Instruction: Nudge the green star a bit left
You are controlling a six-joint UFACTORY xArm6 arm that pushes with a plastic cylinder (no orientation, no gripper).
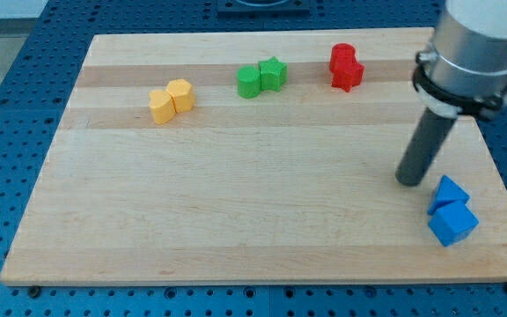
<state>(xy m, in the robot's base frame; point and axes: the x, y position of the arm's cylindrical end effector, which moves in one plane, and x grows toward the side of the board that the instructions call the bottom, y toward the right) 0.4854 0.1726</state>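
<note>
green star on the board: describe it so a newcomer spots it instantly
Look along the top edge of the wooden board, roughly mid-width, between the yellow pair and the red pair. Two green blocks touch there; the green star is the right one, pointed, unlike the rounder green block on its left. My tip sits far off, by the blue blocks.

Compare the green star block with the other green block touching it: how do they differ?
The green star has pointed arms; the rounder green block has none I can make out. The star lies toward the view's right and slightly higher, the rounder block toward the left. Both share one green and touch. My tip is far from both.
</note>
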